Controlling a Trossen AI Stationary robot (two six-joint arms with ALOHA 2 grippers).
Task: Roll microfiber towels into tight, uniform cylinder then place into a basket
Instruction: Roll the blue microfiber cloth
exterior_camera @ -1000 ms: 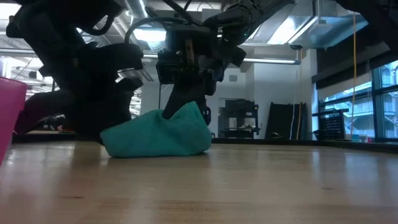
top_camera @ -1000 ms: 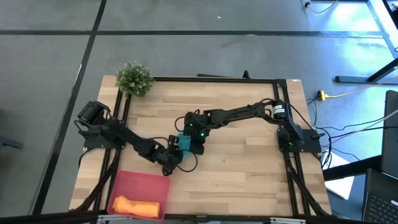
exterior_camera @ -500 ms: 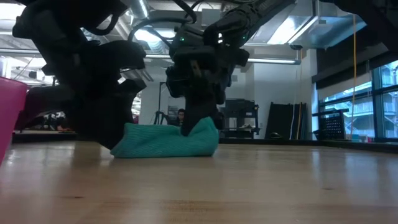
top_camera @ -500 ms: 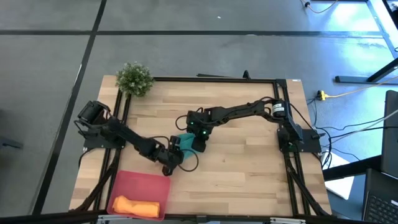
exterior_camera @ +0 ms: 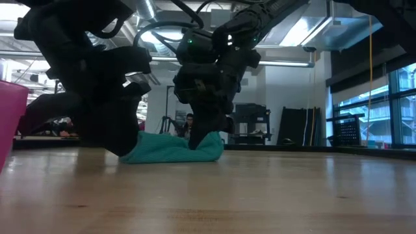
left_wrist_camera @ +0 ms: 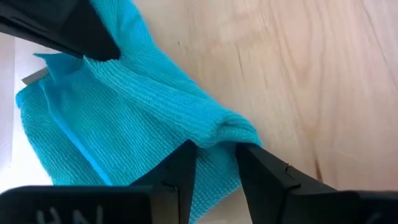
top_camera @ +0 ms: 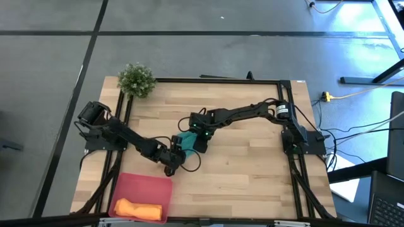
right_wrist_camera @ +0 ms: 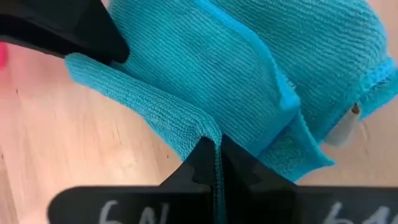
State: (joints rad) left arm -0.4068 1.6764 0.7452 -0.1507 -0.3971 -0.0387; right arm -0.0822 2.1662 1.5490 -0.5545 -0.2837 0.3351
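Note:
The teal towel [top_camera: 185,141] lies bunched on the wood at the table's middle, low and flat in the low view [exterior_camera: 170,148]. My left gripper [left_wrist_camera: 216,152] comes at it from the near left and is part open around a thick fold it holds. From the far right, my right gripper [right_wrist_camera: 214,146] is shut on a thin ridge of the same cloth. The orange towel [top_camera: 135,207] lies rolled inside the pink basket [top_camera: 153,185] at the near left edge. My left gripper pinches a rounded, doubled-over bump of the towel [left_wrist_camera: 227,128] between its two fingers, slanting down from the table's near left. The cloth rests on the table. My right gripper pinches a thin raised ridge of the towel [right_wrist_camera: 208,132] between its shut fingers, slanting down from the far right. The ridge runs away from the fingers, and the cloth around it lies on the wood.
A small green potted plant [top_camera: 136,79] stands at the far left corner. The basket's pink wall [exterior_camera: 9,117] shows at the low view's left edge. Bare wood [top_camera: 252,164] stretches to the right of the towel. A person [exterior_camera: 188,121] sits far off in the room.
My right gripper has tipped steeper and sunk toward the table. The towel end that it held up in a peak has come down, so the cloth now lies low and flat between the two grippers. Both grippers have kept their hold.

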